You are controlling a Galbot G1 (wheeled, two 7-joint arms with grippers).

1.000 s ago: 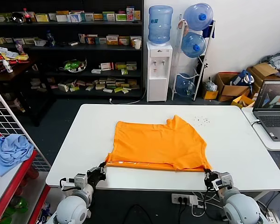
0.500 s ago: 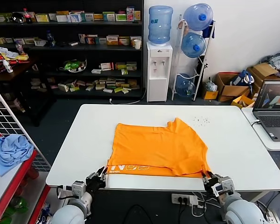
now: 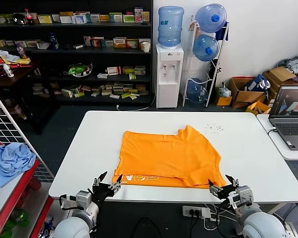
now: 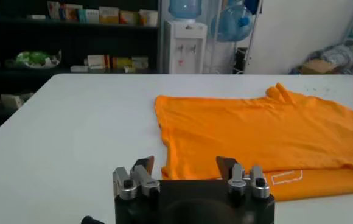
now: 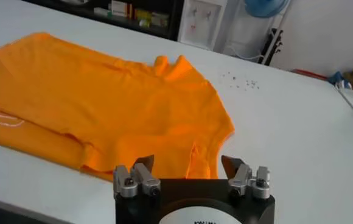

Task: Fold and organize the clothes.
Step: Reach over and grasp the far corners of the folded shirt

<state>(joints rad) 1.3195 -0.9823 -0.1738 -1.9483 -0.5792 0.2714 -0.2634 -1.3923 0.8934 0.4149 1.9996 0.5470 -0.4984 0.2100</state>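
Note:
The orange T-shirt [image 3: 170, 156] lies flat on the white table [image 3: 89, 148], its near hem folded over so a strip with pale print [image 3: 141, 178] faces up. It also shows in the left wrist view [image 4: 255, 134] and the right wrist view [image 5: 103, 103]. My left gripper [image 3: 108, 182] is open and empty at the table's near edge, just off the shirt's near left corner. My right gripper [image 3: 221, 184] is open and empty at the near edge, just off the near right corner. In the wrist views the left gripper [image 4: 186, 164] and right gripper [image 5: 187, 163] are spread wide.
A light blue cloth [image 3: 10, 161] lies on a red shelf at the left. A laptop [image 3: 290, 111] sits on a side table at the right. A water dispenser [image 3: 169, 74] and stocked shelves [image 3: 74, 54] stand behind the table.
Both grippers held the shirt's near hem, drew it back toward the near edge, then opened and let it go. The hem now lies on the table with the print showing.

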